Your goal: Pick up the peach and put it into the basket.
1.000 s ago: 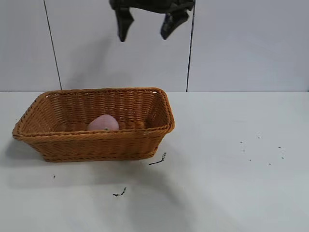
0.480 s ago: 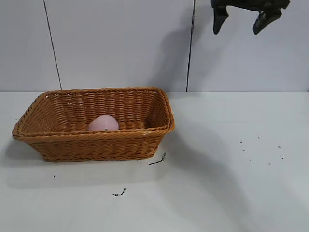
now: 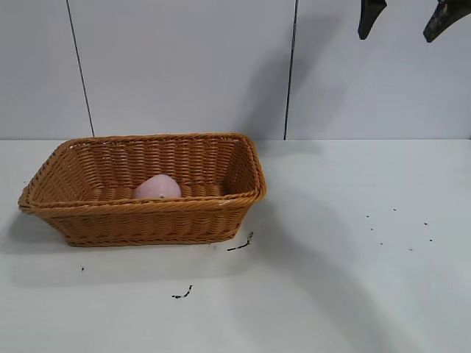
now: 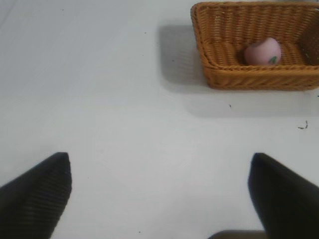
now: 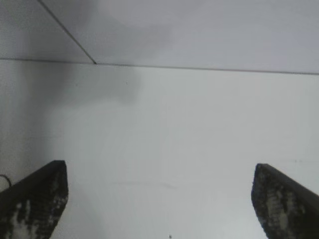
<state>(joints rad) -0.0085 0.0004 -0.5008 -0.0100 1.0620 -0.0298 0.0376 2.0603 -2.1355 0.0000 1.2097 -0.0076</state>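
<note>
The pale pink peach (image 3: 157, 187) lies inside the orange-brown wicker basket (image 3: 147, 207) on the left half of the white table. The left wrist view shows the peach (image 4: 263, 51) with its green leaf mark resting in the basket (image 4: 249, 75) far off. My right gripper (image 3: 396, 37) is open and empty, high up at the top right, well clear of the basket; in its own view (image 5: 159, 199) only bare table and wall lie between its fingers. My left gripper (image 4: 159, 194) is open and empty over bare table, away from the basket and out of the exterior view.
Small dark scraps lie on the table in front of the basket (image 3: 241, 244) and nearer the front edge (image 3: 182, 294). A few specks (image 3: 397, 228) dot the right side. A grey panelled wall (image 3: 184, 66) stands behind the table.
The right gripper has moved from above the basket to the right and upward, now partly out of the frame. The peach and basket have not moved.
</note>
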